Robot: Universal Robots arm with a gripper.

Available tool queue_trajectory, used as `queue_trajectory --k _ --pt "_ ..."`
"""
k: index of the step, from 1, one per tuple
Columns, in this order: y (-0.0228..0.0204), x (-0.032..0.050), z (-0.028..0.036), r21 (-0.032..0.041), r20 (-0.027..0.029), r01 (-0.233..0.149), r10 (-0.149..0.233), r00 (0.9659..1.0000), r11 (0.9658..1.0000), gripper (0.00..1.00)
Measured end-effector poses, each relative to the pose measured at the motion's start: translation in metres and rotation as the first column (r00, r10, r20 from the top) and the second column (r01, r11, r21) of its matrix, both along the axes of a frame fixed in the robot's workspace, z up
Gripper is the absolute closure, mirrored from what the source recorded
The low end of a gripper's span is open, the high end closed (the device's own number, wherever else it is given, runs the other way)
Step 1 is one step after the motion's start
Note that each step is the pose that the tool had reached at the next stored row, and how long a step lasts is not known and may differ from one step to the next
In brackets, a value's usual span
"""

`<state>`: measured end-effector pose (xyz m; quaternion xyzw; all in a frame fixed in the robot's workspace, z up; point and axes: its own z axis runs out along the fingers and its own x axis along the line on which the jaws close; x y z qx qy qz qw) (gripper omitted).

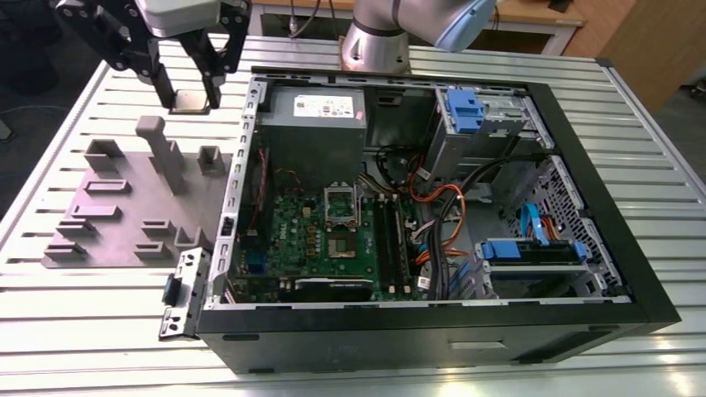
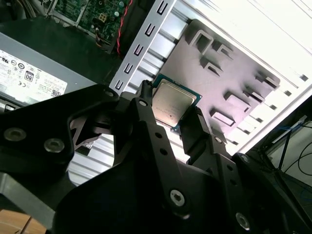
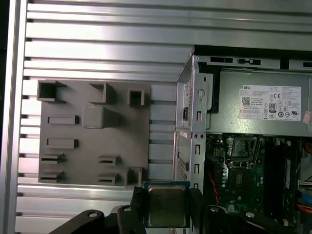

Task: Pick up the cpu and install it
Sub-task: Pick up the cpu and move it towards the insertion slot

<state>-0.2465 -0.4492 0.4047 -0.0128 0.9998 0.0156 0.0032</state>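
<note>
The cpu (image 1: 191, 102) is a small square chip with a silvery top and a green-edged rim. It hangs above the slatted table, between the grey fixture plate (image 1: 121, 207) and the open computer case (image 1: 441, 335), near the case's back corner on the exterior view's left. My gripper (image 1: 191, 99) is shut on it, one black finger on each side. Both wrist views show the cpu (image 2: 173, 102) (image 3: 166, 204) clamped between the fingers (image 2: 146, 112) (image 3: 196, 207). The motherboard's socket (image 1: 340, 203) (image 3: 242, 148) lies open inside the case with its frame raised.
A grey power supply (image 1: 314, 112) (image 3: 263, 105) sits at the back of the case, beside the socket. The fixture plate (image 3: 92, 131) carries several raised holders and one tall post (image 1: 165, 153). Cables and blue drive bays (image 1: 530, 248) fill the case's far side.
</note>
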Motion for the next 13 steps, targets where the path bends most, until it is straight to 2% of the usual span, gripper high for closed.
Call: queue_trajectory --k 13 --pt "-0.0016 0.0033 -0.0003 -0.0003 0.0 0.0 0.0 1.0 1.0 0.53"
